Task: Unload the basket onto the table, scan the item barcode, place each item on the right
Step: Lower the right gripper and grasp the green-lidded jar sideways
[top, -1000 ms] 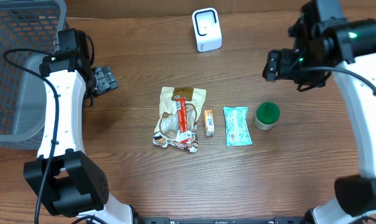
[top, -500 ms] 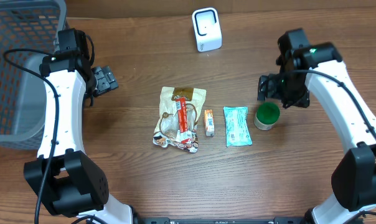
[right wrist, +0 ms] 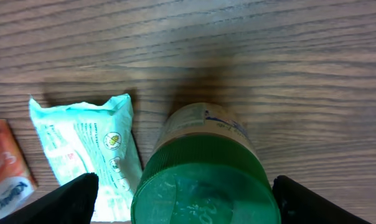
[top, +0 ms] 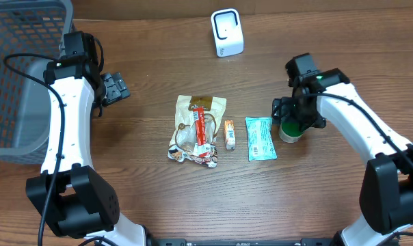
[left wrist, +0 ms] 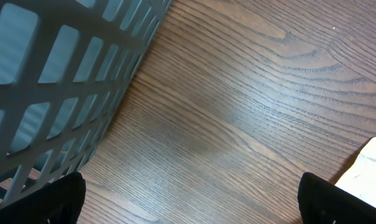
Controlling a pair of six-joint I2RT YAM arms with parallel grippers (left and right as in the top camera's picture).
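Right claw [right wrist: 187, 202]: I see it released, straddling the green-lidded jar [right wrist: 203, 168].
Left claw [left wrist: 188, 205]: released, empty, beside the basket [left wrist: 51, 81].
Scanner [top: 227, 32]: upright, far side of surface [top: 158, 205].

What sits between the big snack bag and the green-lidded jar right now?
Two things, clearest overhead: a small orange packet beside the snack bag, then a teal pack next to the green-lidded jar. The right wrist view also shows both.
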